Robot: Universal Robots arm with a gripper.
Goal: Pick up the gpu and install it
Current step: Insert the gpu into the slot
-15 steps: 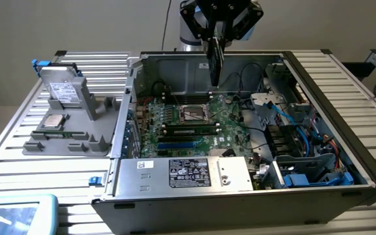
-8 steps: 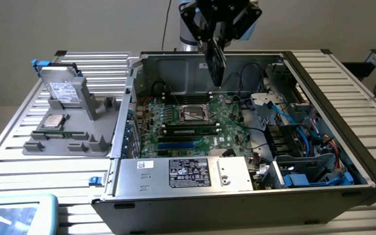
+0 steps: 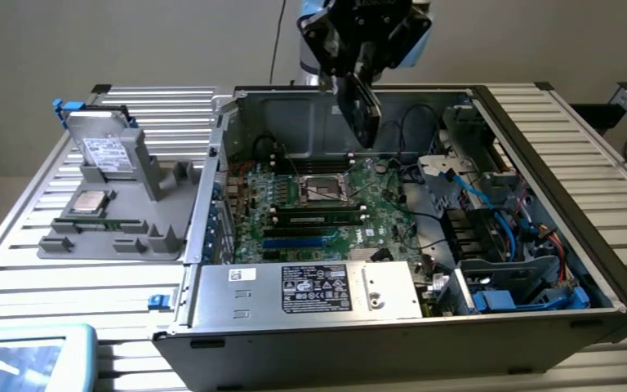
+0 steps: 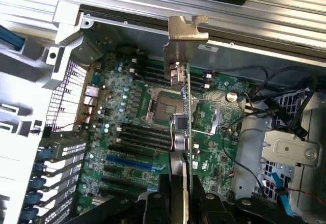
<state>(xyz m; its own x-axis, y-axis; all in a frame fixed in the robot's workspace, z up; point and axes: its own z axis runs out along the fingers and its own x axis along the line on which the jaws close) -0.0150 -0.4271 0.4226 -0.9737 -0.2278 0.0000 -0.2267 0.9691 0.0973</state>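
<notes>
Gripper [image 3: 353, 75] clamped narrow on gpu [image 3: 359, 113], held edge-on above motherboard [image 3: 325, 208] inside open case [image 3: 575, 237]. Judged light, stiff, fragile; best pinched by board edges, clear of the cooler. Silver bracket [image 4: 186, 30] at the end far from gripper. Noted loose cables [image 3: 477, 192] and memory sticks [image 3: 313, 219] near the slots. Drive [image 3: 107, 151] well apart on worktop [image 3: 42, 282].

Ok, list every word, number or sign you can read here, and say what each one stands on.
Nothing is clear enough to quote.
Black-and-white label on the silver power supply box: print too small to read.
White label on the silver boxy drive: too small to read.
Green motherboard: markings blurred.
Thin gpu card with silver end bracket: no text seen.
</notes>
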